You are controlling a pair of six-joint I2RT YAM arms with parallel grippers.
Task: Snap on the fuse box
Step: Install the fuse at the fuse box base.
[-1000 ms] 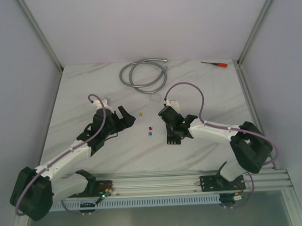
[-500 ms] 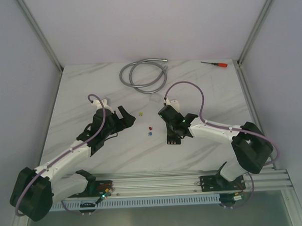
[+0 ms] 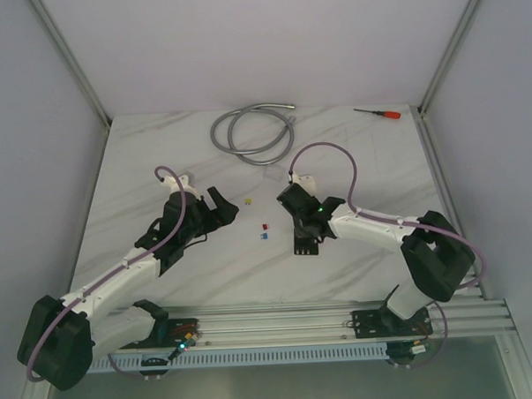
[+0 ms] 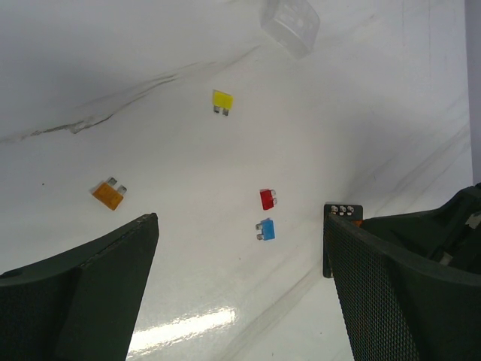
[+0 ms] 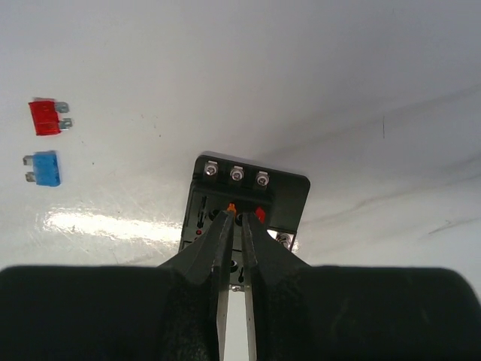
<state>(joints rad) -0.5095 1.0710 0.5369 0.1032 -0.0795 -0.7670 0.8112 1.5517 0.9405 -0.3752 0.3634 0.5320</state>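
Alignment is mattering most: my right end effector (image 5: 234,219), nearly closed, perhaps pinching a tiny orange fuse (image 5: 231,207), is hovering over the small black square plastic fuse box (image 5: 289,195) on the worktop (image 5: 225,60); my left end effector (image 4: 240,222) is hanging wide open.

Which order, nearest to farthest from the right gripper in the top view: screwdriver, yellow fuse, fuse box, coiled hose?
1. fuse box, at the jaws of the right gripper
2. yellow fuse, to its left
3. coiled hose, far centre
4. screwdriver, far right corner

No writing, number, brand or sign is legible anywhere, not even on the fuse box (image 5: 289,197).
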